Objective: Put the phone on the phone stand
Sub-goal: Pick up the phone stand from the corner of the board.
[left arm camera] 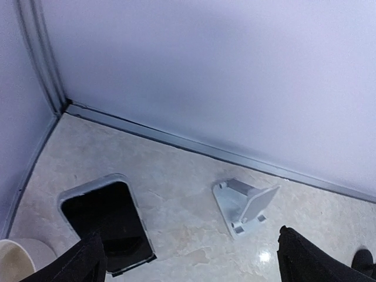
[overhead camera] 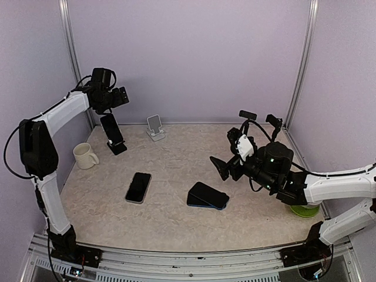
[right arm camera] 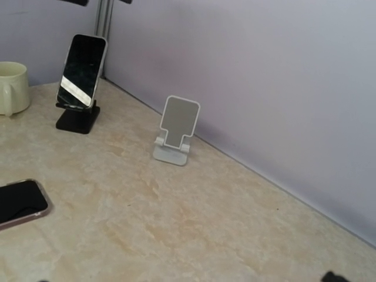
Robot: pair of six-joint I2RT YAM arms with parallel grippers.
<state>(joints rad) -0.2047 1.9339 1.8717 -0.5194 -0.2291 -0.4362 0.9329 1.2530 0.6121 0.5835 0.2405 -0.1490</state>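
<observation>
Now a glossy phone (overhead camera: 111,128) tops the blocky stand (overhead camera: 117,148).

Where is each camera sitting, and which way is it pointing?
Top external: above and behind the arm bases, looking down on the table; both arms show, with left gripper and right gripper.
Left wrist: raised near the back left corner, looking down at the propped phone and white stand; its fingertips show at the bottom.
Right wrist: low over the table, facing the back wall; only a fingertip shows.
Shared: all three see the white stand and propped phone.
</observation>
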